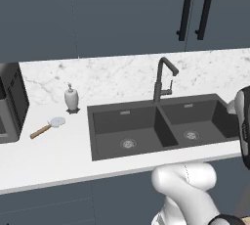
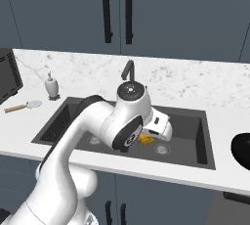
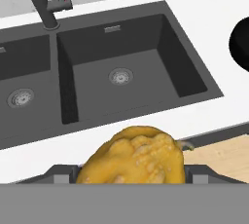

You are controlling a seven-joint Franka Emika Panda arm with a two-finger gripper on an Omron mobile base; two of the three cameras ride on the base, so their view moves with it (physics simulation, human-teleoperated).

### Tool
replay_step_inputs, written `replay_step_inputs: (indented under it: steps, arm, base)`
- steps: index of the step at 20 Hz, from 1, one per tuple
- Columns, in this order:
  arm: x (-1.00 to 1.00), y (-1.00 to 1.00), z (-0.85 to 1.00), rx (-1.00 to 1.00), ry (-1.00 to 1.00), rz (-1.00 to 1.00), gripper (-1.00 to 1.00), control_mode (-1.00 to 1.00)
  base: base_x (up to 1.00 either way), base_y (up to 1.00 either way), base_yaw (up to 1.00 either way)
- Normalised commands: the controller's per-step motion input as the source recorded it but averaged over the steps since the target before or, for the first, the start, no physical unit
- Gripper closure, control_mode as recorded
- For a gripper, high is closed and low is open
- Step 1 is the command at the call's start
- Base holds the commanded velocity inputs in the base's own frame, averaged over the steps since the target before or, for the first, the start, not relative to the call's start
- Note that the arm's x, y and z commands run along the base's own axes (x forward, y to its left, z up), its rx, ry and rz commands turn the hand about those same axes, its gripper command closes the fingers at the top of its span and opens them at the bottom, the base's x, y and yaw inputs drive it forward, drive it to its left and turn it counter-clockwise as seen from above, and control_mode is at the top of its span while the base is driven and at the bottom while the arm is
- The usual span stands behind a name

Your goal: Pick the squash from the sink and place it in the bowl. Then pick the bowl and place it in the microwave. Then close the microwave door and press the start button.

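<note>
- Far left in the left base view: black box appliance (image 1: 10, 102) on the white counter (image 1: 58, 155), cut off by the frame edge.
- Beside it, nearer the sink: wood-handled tool with a round pale head (image 1: 48, 126), lying flat; white soap dispenser (image 1: 72, 97) upright just behind it, against the marble backsplash.
- Middle: dark grey double-basin sink (image 2: 193, 141) with a round metal drain in each basin, dark gooseneck faucet (image 1: 163, 79) at the back between the basins.
- Over the right basin in the right base view: gripper (image 2: 146, 138), clenched around the squash (image 3: 132, 157); yellow-orange lump lifted clear of the basin floor, wedged between the finger tips in the hand view.
- Far right: glossy black bowl (image 2: 241, 148) on the counter just beside the sink, cut off by the frame edge.
- Above: dark blue-grey cabinets with black bar handles (image 2: 106, 10).
</note>
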Motion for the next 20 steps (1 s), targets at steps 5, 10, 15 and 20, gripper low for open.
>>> replay_step_inputs:
  steps: [5,10,15,20]
  arm:
    - [0.0,-0.97,0.02,-0.03,0.1,-0.08,1.0,-1.0]
    - [0.13,-0.9,-0.01,-0.1,0.02,-0.14,1.0,-1.0]
    - [0.2,-0.91,-0.08,-0.03,0.0,-0.11,1.0,-1.0]
    - [0.27,-0.82,-0.02,0.01,0.03,-0.01,1.0,-1.0]
  base:
    - [0.0,0.0,0.0]
    - [0.0,0.0,0.0]
    - [0.0,0.0,0.0]
    - [0.0,0.0,0.0]
